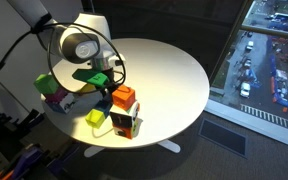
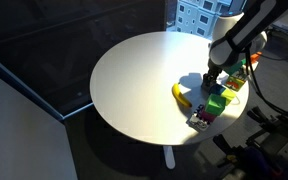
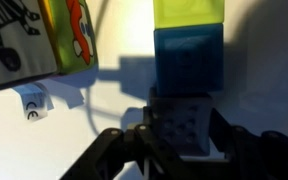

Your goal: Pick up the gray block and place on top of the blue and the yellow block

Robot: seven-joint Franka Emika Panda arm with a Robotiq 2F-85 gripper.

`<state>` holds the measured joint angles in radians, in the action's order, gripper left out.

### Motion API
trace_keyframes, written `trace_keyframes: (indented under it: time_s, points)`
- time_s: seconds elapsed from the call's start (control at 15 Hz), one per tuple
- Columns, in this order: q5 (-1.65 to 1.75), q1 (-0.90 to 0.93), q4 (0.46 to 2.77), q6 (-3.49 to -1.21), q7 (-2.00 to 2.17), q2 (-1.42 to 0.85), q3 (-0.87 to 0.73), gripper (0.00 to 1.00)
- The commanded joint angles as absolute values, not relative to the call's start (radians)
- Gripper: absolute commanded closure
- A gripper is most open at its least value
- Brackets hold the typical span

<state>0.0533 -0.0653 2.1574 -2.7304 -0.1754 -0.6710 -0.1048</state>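
In the wrist view a gray block [image 3: 187, 125] sits between my gripper's [image 3: 189, 140] two dark fingers, which press on its sides. Directly beyond it stands a blue block [image 3: 189, 60], and a yellow block [image 3: 189, 12] touches the blue block's far side at the top edge of the frame. The gray block's far edge is next to the blue block. In both exterior views the gripper [image 1: 103, 82] [image 2: 212, 86] hangs low over a cluster of toys near the table edge. The gray block is hidden there.
A printed box with orange artwork [image 3: 69, 35] stands left of the blocks. On the round white table [image 1: 169, 75] lie an orange block [image 1: 124, 97], a lime block [image 1: 46, 85], a small box [image 1: 124, 125] and a banana [image 2: 182, 96]. The table edge is close.
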Motion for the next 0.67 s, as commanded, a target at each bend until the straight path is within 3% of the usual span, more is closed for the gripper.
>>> trace_keyframes:
  time_s: [0.0,0.6]
  points:
    - [0.086,-0.054,2.177,-2.693,-0.135,-0.61,-0.118,0.69]
    - [0.089,-0.047,2.224,-2.585,-0.139,-0.46,-0.108,0.69]
